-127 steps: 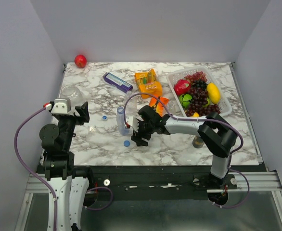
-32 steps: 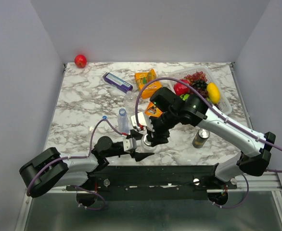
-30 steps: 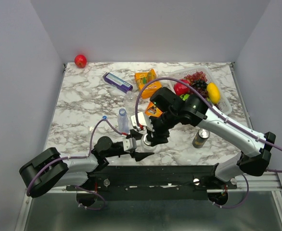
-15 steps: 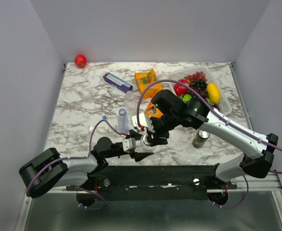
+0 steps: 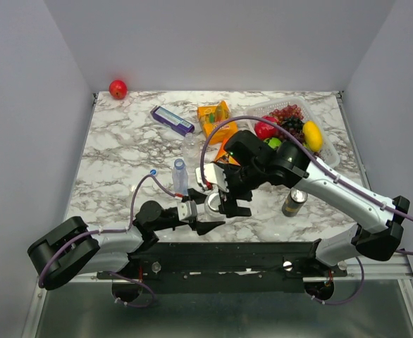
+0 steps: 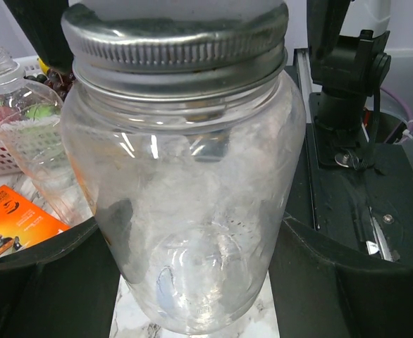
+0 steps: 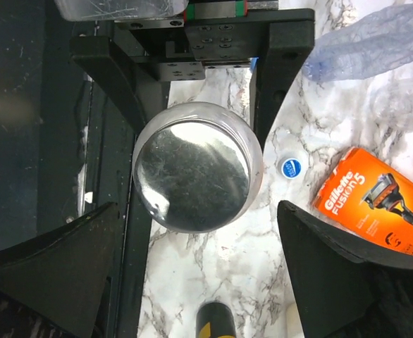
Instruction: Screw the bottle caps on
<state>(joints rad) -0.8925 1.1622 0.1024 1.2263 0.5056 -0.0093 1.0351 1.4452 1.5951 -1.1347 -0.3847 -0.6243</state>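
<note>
Right wrist view looks straight down on a lidded glass jar (image 7: 196,165). The right gripper (image 7: 196,211) is spread wide above it and holds nothing. The left gripper (image 6: 192,274) clamps the jar's sides. The jar is held in the air close to the table's near edge, so a hard press from above could tip it or slide it out of the jaws. Closing the right jaws would not touch the loose blue cap (image 7: 290,167) lying on the table well below. The jar looks empty, as does an uncapped bottle (image 6: 23,127) nearby. Another bottle (image 5: 180,177) stands with no cap on. The white basket (image 5: 263,107) holds fruit.
</note>
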